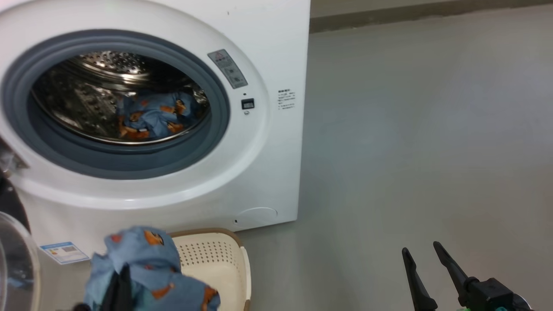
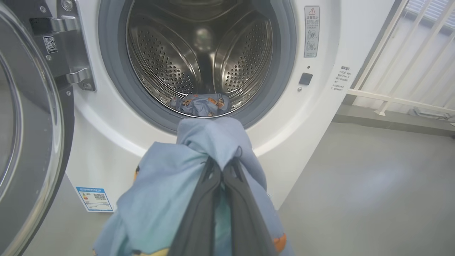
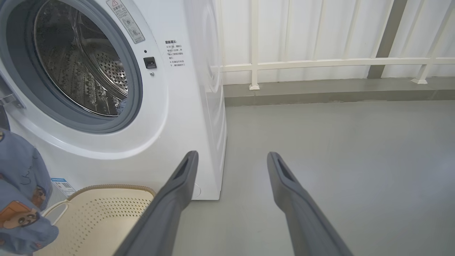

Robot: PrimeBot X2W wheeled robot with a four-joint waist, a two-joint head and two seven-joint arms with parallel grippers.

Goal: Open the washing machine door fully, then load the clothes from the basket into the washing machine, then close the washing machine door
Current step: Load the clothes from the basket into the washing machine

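**Head view.** The washing machine (image 1: 268, 52) stands with its door (image 1: 13, 263) swung wide at 8 o'clock. One loaded garment (image 1: 151, 114) lies in the drum (image 1: 86, 90). At 7 o'clock the left tool (image 1: 119, 283) is pressed together on a blue garment (image 1: 142, 259), lifted above the basket (image 1: 216, 259). At 4 o'clock the right tool (image 1: 421, 249) hangs over the floor (image 1: 410, 151), fingers spread, carrying nothing.

**Left wrist view.** The left tool (image 2: 223, 165) pinches a gathered fold, and loose cloth droops toward 7 and 5 o'clock. The drum mouth lies dead ahead at 12 o'clock, ringed by the grey gasket (image 2: 110, 71).

Recommendation:
- Carry the load high enough for the trailing cloth to clear the gasket's lower lip.
- Reach well past that lip before letting go, so nothing drapes where the door would trap it.
- Stay off the hinge (image 2: 71, 49) at 10 o'clock.

**Right wrist view.** The basket (image 3: 106, 213) sits at 7 o'clock, and the visible part of its floor is bare. The blue garment (image 3: 21, 185) hides its far corner, so a remaining item cannot be ruled out. The right tool (image 3: 233, 158) is best kept out of the loading path.
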